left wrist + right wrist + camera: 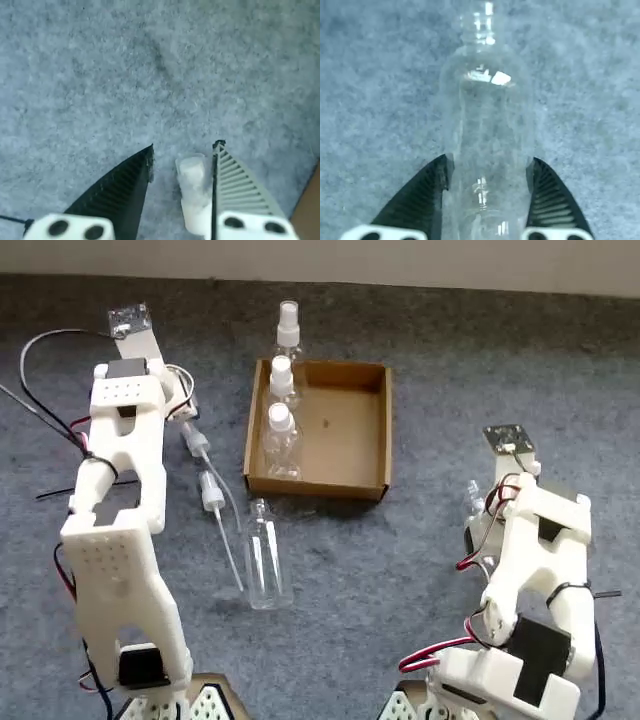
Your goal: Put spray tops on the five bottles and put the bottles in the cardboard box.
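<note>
Right gripper (490,160) is part open around my uncapped bottle (487,115), neck outward; left gripper (184,146), spread, straddles a spray top (192,195) beside the cardboard box (340,435).

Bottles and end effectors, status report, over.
Left end effector open around a spray top. Right end effector part open around uncapped bottle. Two capped bottles in box, third bottle behind it; loose bottle lying in front.

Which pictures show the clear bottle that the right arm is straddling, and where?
High view: clear bottle at right, by the right arm, right of the cardboard box.
Right wrist view: centre, between the fingers.
Left wrist view: a spray top instead.
Shared landmark: grey carpet.
</note>
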`<state>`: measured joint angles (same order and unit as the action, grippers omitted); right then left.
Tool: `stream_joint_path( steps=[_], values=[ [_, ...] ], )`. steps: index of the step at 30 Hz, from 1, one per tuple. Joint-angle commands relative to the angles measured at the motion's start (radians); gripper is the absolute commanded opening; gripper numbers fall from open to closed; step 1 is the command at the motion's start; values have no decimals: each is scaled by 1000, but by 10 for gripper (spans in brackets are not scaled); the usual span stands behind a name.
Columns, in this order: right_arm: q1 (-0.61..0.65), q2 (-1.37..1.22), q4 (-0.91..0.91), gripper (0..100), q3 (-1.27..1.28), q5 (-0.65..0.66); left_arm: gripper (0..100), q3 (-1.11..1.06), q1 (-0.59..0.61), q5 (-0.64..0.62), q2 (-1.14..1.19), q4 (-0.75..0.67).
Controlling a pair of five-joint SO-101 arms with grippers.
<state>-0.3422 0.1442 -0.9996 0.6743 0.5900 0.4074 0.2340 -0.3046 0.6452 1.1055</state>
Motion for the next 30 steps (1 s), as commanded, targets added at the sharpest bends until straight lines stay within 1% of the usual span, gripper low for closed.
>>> stream_joint_path(
  steps=[1,7,11,17,21,23,27,30],
  values=[
    [7,13,13,173,16,41,185,111,-22,-15,35,12],
    [24,13,12,181,41,58,185,116,-39,-18,61,95],
    [22,13,12,183,41,58,189,119,-41,-77,53,178],
    [24,5,10,185,42,61,186,110,-53,-80,65,186],
    [24,12,-33,185,41,61,181,117,-70,-80,84,186],
    [24,13,-45,185,38,63,147,117,-79,-80,91,186],
    [24,13,-42,185,39,64,40,119,-79,-80,108,180],
    [24,13,-42,185,39,64,5,127,-62,-78,107,164]
  ],
)
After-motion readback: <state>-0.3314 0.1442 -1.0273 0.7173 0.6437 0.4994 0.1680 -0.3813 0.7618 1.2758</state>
